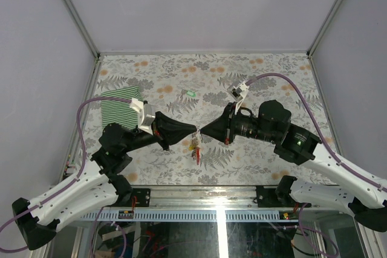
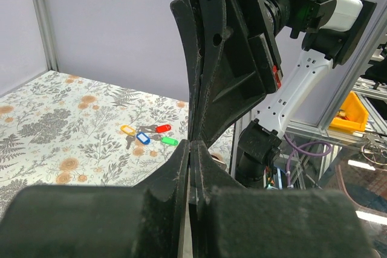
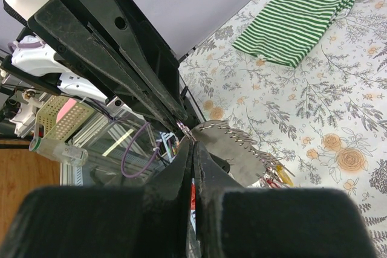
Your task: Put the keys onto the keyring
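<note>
Both claws clamped shut, left claw (image 1: 195, 129) and right claw (image 1: 204, 130) meeting tip to tip above the table (image 1: 272, 77). In the right wrist view a small metal loop sits right at the joined tips, so I judge both are pinching the keyring (image 1: 195, 147). The rest of it hangs just under my tips, red piece lowest. Which claw really carries the weight, can't tell. Yellowish and red bits dangle with it; could be keys already threaded or just the red loop, too small to say. A loose bunch of keys (image 2: 145, 136), with yellow, blue, red and green heads, lies on the table well apart from both claws, out beyond the tips on the far side. Green striped cloth (image 1: 121, 107) sits behind the left claw, untouched. Progress: ring held up, at best partly loaded; the bunch on the table is not yet on.
</note>
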Controlling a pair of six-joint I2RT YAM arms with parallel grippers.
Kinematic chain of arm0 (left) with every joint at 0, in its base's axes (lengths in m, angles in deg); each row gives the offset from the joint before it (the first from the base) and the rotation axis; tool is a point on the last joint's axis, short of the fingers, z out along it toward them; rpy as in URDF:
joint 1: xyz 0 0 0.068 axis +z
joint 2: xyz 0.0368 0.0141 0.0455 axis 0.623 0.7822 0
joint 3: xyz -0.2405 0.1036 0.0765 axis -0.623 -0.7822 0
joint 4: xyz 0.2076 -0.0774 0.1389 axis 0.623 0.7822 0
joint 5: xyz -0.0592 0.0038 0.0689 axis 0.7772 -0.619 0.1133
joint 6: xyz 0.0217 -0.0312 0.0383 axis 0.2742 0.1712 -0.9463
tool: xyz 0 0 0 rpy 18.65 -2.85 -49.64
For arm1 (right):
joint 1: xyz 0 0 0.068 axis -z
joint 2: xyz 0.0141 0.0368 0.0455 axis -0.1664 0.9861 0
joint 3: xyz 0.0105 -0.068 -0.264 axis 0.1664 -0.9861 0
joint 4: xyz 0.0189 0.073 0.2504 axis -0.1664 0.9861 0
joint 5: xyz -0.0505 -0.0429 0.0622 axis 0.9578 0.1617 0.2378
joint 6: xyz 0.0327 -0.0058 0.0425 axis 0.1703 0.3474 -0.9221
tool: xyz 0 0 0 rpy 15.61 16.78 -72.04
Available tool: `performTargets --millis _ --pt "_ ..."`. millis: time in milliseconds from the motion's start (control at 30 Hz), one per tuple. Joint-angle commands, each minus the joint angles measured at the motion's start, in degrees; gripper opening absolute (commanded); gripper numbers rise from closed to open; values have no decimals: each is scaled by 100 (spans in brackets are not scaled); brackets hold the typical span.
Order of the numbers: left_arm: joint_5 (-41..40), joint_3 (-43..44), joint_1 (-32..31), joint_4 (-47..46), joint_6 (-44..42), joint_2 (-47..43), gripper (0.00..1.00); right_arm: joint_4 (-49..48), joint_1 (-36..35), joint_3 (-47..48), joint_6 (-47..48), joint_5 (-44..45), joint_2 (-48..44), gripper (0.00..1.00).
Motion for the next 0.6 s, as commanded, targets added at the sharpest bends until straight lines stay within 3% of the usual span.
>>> performTargets --millis 0,333,567 --pt "-157 244 -13 -399 -111 -92 0 -32 -9 86 45 -99 60 0" --pt "-149 273 -9 -424 -123 -65 0 23 -8 90 56 -165 165 5" --pt "-140 296 -8 -407 -123 -55 0 128 -8 189 176 -220 205 14"
